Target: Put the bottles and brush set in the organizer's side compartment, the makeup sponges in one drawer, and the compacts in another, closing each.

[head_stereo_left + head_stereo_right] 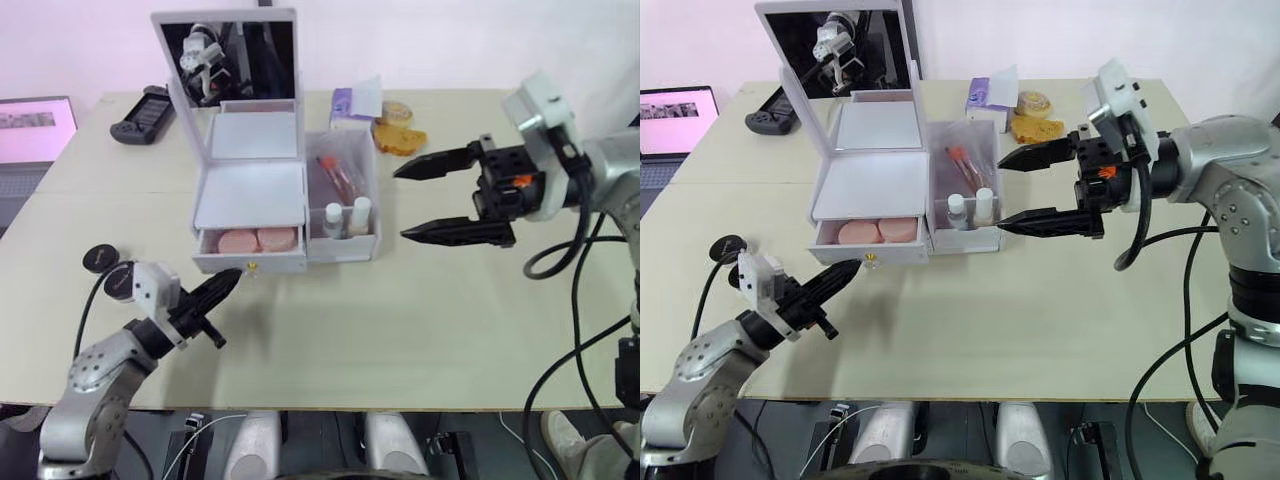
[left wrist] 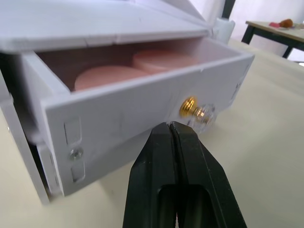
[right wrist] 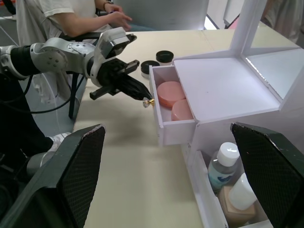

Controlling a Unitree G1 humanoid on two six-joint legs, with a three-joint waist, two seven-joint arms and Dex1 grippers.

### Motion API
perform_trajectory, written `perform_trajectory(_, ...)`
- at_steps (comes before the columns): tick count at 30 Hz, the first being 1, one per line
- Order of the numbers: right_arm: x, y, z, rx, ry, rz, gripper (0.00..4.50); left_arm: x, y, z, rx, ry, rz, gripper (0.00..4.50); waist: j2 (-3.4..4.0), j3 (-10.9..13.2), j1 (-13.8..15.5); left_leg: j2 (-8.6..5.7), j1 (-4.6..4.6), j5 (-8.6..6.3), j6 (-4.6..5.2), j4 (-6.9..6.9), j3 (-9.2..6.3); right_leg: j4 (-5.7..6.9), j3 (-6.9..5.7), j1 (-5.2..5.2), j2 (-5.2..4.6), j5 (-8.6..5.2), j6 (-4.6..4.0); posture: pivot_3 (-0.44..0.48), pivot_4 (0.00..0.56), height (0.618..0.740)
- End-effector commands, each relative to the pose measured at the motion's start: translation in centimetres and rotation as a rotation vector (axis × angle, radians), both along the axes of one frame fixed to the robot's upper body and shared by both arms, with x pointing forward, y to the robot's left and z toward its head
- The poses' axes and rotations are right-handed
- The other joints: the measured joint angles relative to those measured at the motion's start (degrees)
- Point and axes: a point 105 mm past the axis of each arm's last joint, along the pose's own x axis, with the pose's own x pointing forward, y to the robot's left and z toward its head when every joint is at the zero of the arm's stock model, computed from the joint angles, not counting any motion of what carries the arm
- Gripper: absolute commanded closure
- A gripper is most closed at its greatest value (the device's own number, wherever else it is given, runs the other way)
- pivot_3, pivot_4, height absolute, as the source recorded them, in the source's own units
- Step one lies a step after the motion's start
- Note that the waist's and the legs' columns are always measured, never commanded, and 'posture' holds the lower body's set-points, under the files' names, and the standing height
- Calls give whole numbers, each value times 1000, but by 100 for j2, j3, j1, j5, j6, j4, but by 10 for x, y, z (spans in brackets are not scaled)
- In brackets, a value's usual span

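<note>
Pressing closed fingertips at the knob (image 2: 189, 107), the left gripper (image 1: 226, 286) looks just short of the open drawer (image 1: 250, 246) holding two pink sponges (image 1: 257, 240). Push squarely inward. The right gripper (image 1: 437, 197) hangs spread beside the side compartment (image 1: 343, 190).

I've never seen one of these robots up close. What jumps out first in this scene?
Mid-table stands a white organizer with its mirror lid raised and its top drawer pulled open, two pink makeup sponges inside. The left gripper, fingers shut, points at the drawer's small gold knob. The right gripper hovers wide open beside the side compartment, where the bottles stand.
</note>
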Motion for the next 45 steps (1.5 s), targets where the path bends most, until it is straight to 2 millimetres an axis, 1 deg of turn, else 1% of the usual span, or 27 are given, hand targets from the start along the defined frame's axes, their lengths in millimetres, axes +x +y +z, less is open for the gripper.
perform_trajectory(1, -4, -3, 7, 6, -39, -5, 0, 7, -2, 9, 6, -38, 3, 4451, 0, 0, -1, 0, 0, 0, 0, 0, 0, 0, 0, 0, 0, 1, 1, 0, 150, 740)
perform_trajectory(7, -4, -4, 5, 6, -46, -18, 0, 19, 0, 7, 40, -40, 13, 4451, 0, 0, -2, 0, 1, 0, 0, -1, 0, 1, 0, -1, 0, 3, 5, 0, 150, 740)
perform_trajectory(13, -7, -4, 1, 8, -44, -31, 0, 33, 6, 12, 47, -54, 39, 4451, 0, 0, 3, 0, 0, 0, 0, -1, -1, 2, -1, 0, 1, 3, 5, 0, 150, 740)
perform_trajectory(22, -9, -6, 0, 11, -35, -48, 0, 38, 2, 16, 43, -62, 31, 4451, 0, 0, 13, 0, 1, 0, 0, 1, -3, 4, -1, 0, 0, 3, 6, 0, 150, 740)
perform_trajectory(25, -8, -6, -1, 11, -28, -53, 0, 36, 4, 16, 50, -58, 41, 4451, 0, 0, 13, 0, 0, 0, 0, 1, -2, 2, -1, 1, 0, 3, 6, 0, 150, 740)
perform_trajectory(28, -7, -10, -5, 18, 6, -69, 0, 29, 5, 20, 27, -49, 34, 4451, 0, 0, 7, 0, 0, 0, 0, 0, -3, 3, -1, 0, 0, 3, 6, 0, 150, 740)
perform_trajectory(30, -5, -19, -15, 16, 60, -96, 0, 19, 6, 25, -15, -33, 10, 4451, -1, 1, 7, 0, 0, 0, 0, -1, -3, 2, -1, 0, 0, 3, 6, 0, 150, 740)
perform_trajectory(34, 6, -42, -39, 28, 124, -182, 0, -5, 15, 23, -26, 55, -25, 4451, -2, 1, -8, 0, -1, 0, 1, -4, -1, -1, 0, 1, -2, 2, 6, 0, 150, 740)
perform_trajectory(37, 9, -55, -47, 53, 150, -231, 0, -18, 38, 27, 0, 70, 41, 3657, -2, 1, -17, 0, 3, 0, 1, -6, -2, 3, 0, -2, 0, -5, -7, 0, 150, 740)
perform_trajectory(40, 16, -76, -52, 141, 220, -330, 0, -34, 66, 31, 34, 72, 143, 2245, -2, 1, -23, 1, 5, 0, 1, -5, -2, 4, 0, -1, 0, -9, -13, 0, 150, 740)
perform_trajectory(41, 17, -86, -54, 175, 254, -366, 0, -40, 78, 31, 43, 70, 185, 1724, -2, 1, -13, 0, 5, 0, 1, -4, -1, 2, 0, 1, 0, -9, -15, 0, 150, 740)
perform_trajectory(44, 17, -121, -69, 217, 302, -498, 0, -65, 125, 23, 72, 86, 363, 219, -5, 0, 10, 0, 4, 0, 1, -3, 0, -5, 0, 4, -1, -11, -17, 0, 150, 740)
perform_trajectory(45, 18, -133, -74, 221, 294, -551, 0, -74, 139, 19, 79, 95, 415, 63, -5, 0, 9, 0, 3, 0, 1, -6, 0, -10, 0, 5, -1, -11, -17, 0, 150, 740)
